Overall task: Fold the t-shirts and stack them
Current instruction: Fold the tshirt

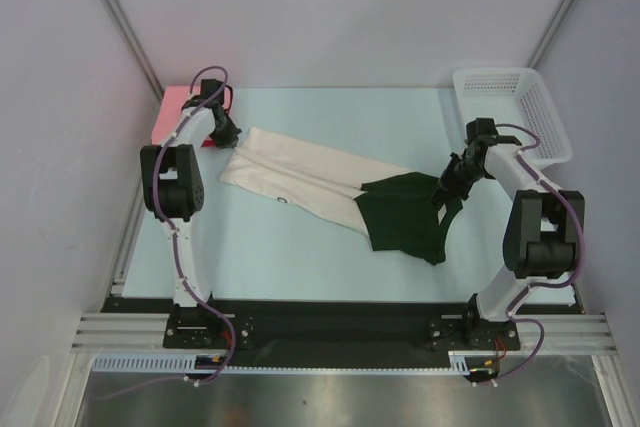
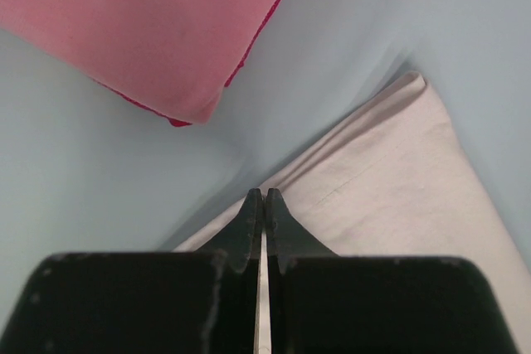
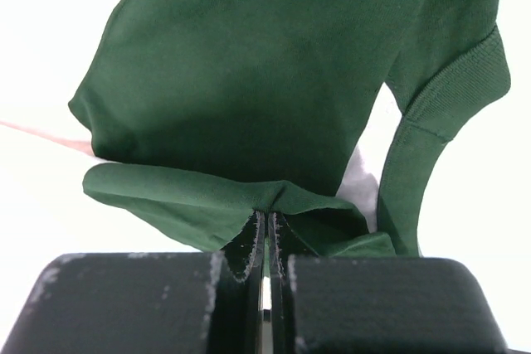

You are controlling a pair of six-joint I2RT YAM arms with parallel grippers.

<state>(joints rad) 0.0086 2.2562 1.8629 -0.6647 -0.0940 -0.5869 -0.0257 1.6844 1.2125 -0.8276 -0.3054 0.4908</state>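
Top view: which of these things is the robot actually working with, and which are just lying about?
In the job: cream-and-green shirt, pinched by left gripper and right gripper.
Lying about: folded pink shirt; white mesh basket, far right corner.

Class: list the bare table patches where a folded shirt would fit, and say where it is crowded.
Free: the far strip between pink shirt and basket, beyond the stretched shirt; the near patch between that shirt and the front edge. Crowded: the diagonal middle and both far corners.
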